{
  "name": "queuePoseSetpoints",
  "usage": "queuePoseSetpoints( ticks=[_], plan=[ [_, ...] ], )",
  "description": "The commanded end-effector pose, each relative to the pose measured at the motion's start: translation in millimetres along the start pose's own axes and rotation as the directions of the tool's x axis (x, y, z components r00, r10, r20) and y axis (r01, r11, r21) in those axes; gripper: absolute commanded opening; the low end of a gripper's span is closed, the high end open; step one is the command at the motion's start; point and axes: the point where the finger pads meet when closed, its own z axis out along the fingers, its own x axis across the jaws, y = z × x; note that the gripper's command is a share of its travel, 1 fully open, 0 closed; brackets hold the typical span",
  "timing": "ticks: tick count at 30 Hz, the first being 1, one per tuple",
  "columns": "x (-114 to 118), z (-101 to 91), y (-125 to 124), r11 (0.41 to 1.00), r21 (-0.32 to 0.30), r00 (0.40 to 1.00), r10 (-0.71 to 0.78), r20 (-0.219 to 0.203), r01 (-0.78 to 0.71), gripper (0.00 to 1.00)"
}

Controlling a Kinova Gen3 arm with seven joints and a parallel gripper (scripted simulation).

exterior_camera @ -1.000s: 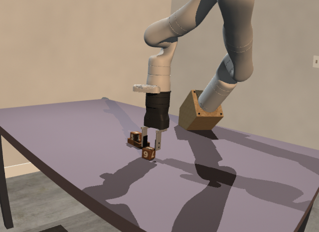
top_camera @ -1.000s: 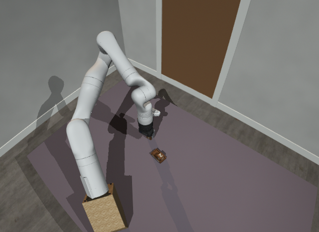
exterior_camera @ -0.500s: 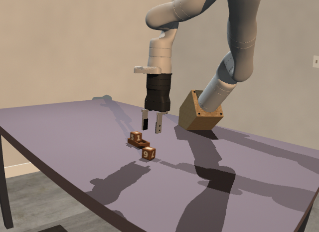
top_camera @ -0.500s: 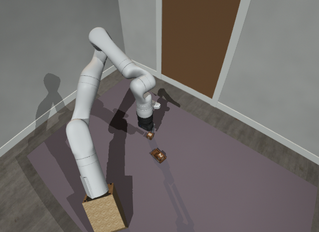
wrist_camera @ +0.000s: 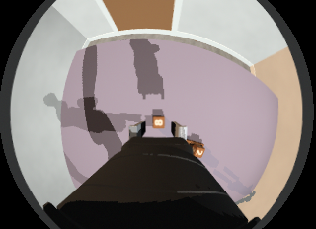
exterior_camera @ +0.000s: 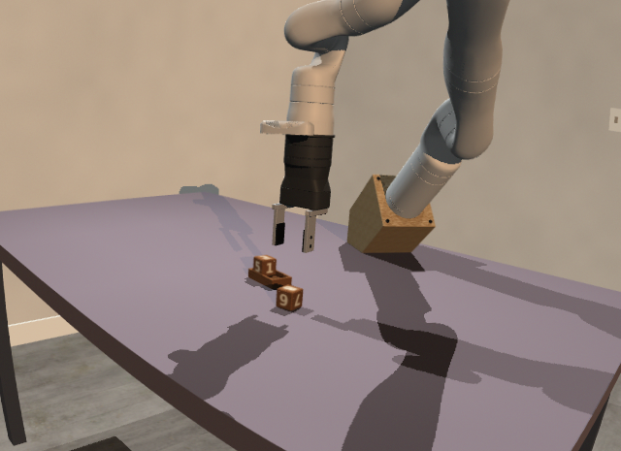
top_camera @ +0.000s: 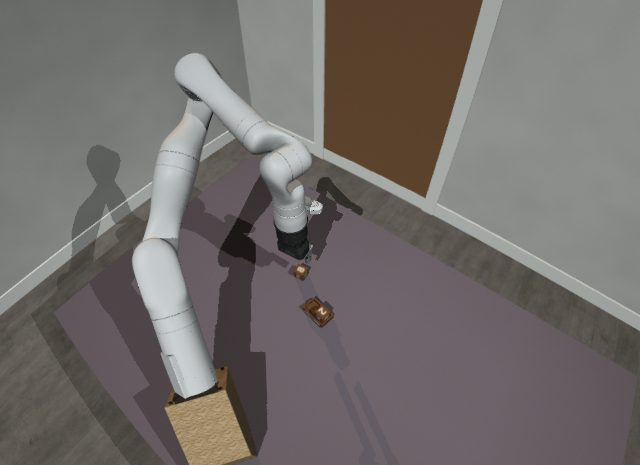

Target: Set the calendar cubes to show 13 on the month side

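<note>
The tray (top_camera: 308,313) (exterior_camera: 259,277) lies flat on the table; no month name is readable. One cube (top_camera: 321,311) (exterior_camera: 264,265) (wrist_camera: 198,151) stands in one half of it, 2 on top, with upright 5 and 1 on the sides facing the exterior camera. The other half is empty. The second cube (top_camera: 300,271) (exterior_camera: 289,298) (wrist_camera: 158,122) sits flat on the table just off the tray's empty end, 8 on top; the exterior view shows an upright 9 and what looks like a 7. My gripper (exterior_camera: 293,247) (wrist_camera: 158,126) is open and empty above this cube.
The wooden base block (top_camera: 211,426) (exterior_camera: 391,238) carries the arm, well away from tray and cubes. Arm shadows fall across the table (top_camera: 439,346) (exterior_camera: 125,256). Walls and a brown door (top_camera: 398,78) stand beyond the table.
</note>
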Motion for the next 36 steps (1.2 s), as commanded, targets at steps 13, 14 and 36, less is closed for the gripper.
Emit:
queuePoseSetpoints(
  ticks=[13,14,36],
  plan=[
    [0.3,-0.6,-0.3,1.0,0.001,1.0,0.0,-0.001,0.0,1.0],
    [0.3,-0.6,-0.3,1.0,0.001,1.0,0.0,-0.001,0.0,1.0],
    [-1.3,0.5,-2.3,0.983,-0.001,0.983,-0.184,-0.001,0.184,1.0]
  ],
)
